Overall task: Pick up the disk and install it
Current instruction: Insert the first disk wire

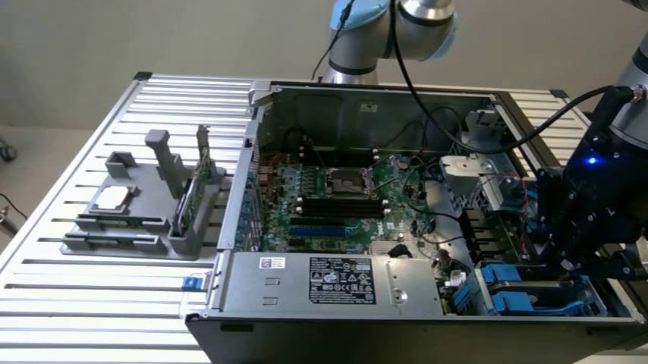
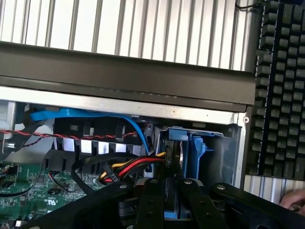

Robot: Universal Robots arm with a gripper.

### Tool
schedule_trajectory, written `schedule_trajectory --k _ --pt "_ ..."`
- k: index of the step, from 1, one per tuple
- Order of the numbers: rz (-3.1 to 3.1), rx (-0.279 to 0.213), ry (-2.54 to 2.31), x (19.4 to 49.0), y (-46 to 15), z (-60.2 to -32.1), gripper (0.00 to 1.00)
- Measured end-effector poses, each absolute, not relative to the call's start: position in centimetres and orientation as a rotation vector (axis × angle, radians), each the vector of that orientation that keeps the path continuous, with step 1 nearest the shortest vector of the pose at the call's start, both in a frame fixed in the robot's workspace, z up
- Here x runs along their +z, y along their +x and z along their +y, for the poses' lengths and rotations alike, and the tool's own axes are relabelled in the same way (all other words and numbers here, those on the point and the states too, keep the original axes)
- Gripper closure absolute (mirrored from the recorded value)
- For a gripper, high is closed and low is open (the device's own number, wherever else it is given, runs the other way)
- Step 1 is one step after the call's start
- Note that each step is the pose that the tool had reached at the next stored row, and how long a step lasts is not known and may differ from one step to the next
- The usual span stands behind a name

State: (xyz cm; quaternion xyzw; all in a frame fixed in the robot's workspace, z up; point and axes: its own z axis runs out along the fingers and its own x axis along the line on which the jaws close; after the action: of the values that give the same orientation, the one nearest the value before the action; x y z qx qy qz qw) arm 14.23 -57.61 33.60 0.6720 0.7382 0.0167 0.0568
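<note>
Going from the exterior view's left: a grey holder rack (image 1: 136, 216) sits on the slatted table (image 1: 61, 303), with a small square silver chip (image 1: 111, 199) lying on it and a green circuit card (image 1: 193, 199) standing upright in a slot. No disk is on that rack. Middle: the open computer case (image 1: 405, 318), with the motherboard (image 1: 339, 201) inside and the power supply (image 1: 335, 282) along the near edge.

Exterior view's right: the arm is down over the drive bay corner of the case, with the end effector (image 1: 582, 262) low among the blue carriers (image 1: 517, 292). In the wrist view the end effector (image 2: 174, 202) is closed narrow on the disk (image 2: 172, 164), held edge-on, its blue frame visible. The disk is partly down in the blue bay bracket (image 2: 200, 148), beside the red-yellow-black cable bundle (image 2: 128, 167). A keyboard (image 2: 279, 86) lies on the table outside the case, and a person's hand (image 2: 294, 200) is near it.

Progress judgement: pick-up done, insertion under way. The disk looks not fully seated and the grip is not released.
</note>
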Motion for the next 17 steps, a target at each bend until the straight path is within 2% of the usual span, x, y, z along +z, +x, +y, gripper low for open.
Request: schedule_trajectory --k 17 --pt "2.209 0.048 2.069 33.42 14.24 -57.61 0.82"
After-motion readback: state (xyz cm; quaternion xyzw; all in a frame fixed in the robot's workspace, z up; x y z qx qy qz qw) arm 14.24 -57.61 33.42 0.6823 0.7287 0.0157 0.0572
